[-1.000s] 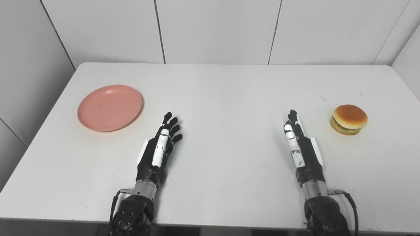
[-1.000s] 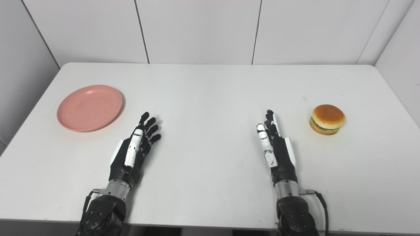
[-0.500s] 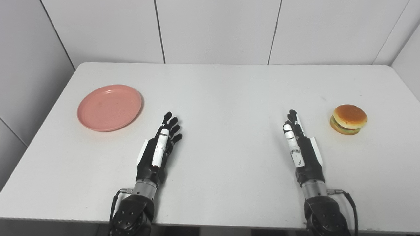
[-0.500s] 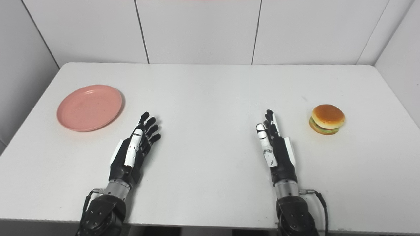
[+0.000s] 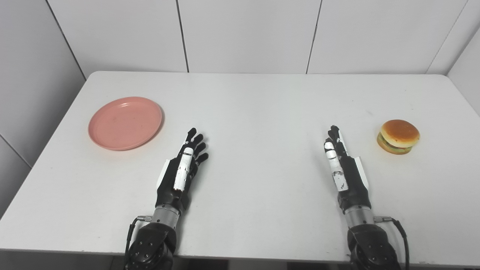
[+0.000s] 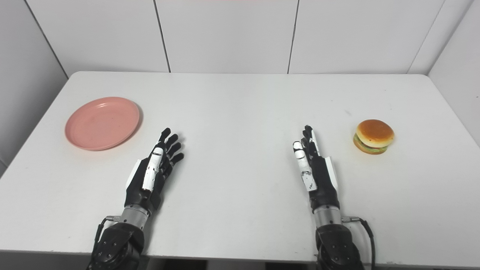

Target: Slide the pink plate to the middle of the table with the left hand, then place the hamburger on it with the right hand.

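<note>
A round pink plate lies flat near the table's left edge, with nothing on it. The hamburger, a brown bun over green and dark layers, sits near the right edge. My left hand rests low over the table at front left, open with fingers stretched forward, to the right of the plate and nearer me. Held edge-on at front right, my right hand is open too, fingers straight, left of the hamburger and apart from it.
The white table has rounded corners; grey panelled walls stand close behind it and on both sides. The tabletop drops off at the front edge where both forearms come in.
</note>
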Action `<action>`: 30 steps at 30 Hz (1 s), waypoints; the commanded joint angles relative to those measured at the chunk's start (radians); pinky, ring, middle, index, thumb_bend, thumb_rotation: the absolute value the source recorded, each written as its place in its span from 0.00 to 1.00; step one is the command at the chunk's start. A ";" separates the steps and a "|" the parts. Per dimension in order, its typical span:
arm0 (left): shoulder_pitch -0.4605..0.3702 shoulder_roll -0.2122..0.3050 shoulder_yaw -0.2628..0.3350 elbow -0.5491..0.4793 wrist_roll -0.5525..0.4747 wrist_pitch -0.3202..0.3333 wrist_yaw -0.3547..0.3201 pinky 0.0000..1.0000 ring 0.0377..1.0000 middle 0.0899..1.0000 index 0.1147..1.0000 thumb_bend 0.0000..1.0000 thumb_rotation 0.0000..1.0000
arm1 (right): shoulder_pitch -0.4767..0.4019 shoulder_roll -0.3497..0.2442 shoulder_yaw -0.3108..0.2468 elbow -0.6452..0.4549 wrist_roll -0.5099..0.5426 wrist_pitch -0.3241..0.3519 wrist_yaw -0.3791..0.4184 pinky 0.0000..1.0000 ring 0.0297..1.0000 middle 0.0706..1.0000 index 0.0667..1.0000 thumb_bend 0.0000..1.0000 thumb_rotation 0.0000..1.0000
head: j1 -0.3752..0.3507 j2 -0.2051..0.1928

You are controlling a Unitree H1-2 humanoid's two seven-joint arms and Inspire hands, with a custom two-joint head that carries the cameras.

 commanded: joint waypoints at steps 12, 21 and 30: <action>-0.014 -0.001 -0.004 -0.015 0.011 -0.017 -0.002 0.97 0.95 0.97 0.96 0.32 0.99 | -0.004 0.000 -0.001 0.010 0.007 -0.011 0.001 0.98 0.98 0.98 1.00 0.31 1.00 | 0.001 0.000; -0.014 0.000 -0.006 -0.015 0.015 -0.015 -0.001 0.97 0.96 0.97 0.96 0.33 1.00 | -0.005 0.004 -0.006 0.014 0.019 -0.011 0.000 0.98 0.98 0.99 1.00 0.30 1.00 | 0.002 -0.001; -0.015 -0.001 -0.004 -0.015 0.013 -0.016 -0.001 0.96 0.95 0.96 0.96 0.32 0.99 | -0.005 0.004 -0.006 0.011 0.023 -0.011 0.001 0.98 0.98 0.99 1.00 0.26 1.00 | 0.002 0.000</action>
